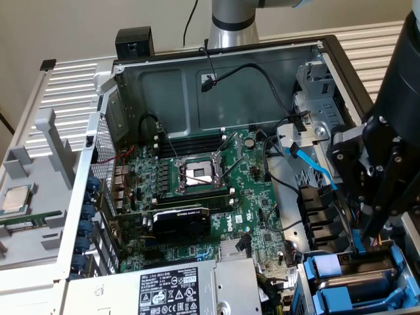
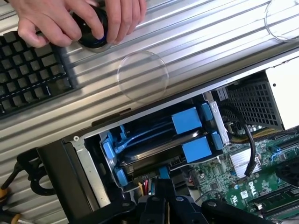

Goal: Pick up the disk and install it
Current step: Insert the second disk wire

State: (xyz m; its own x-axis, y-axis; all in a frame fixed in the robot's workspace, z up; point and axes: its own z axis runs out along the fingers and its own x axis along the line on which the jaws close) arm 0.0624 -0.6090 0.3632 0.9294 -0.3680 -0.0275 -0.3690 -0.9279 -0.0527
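Ribbed metal bench [image 2: 196, 42] under the open grey PC case [image 1: 216, 79]. Black gripper [image 2: 162, 186] pressed together at the rear edge of the blue-framed silver disk [image 2: 154, 149], seated in its bay. Push straight along the rails; avoid skewing the carrier or snagging cables.

The case [image 1: 262, 85] is dull grey sheet metal, its side panel [image 1: 98, 157] perforated. The motherboard [image 1: 256, 197] is matt green with bright metal at the socket [image 1: 197, 174]. The disk [image 2: 154, 151] sits in glossy blue plastic (its dark face shines a little). The gripper [image 2: 164, 193] is matt black. The tabletop [image 2: 196, 42] is ribbed, brushed metal; the keyboard [image 2: 32, 70] is matt black plastic.
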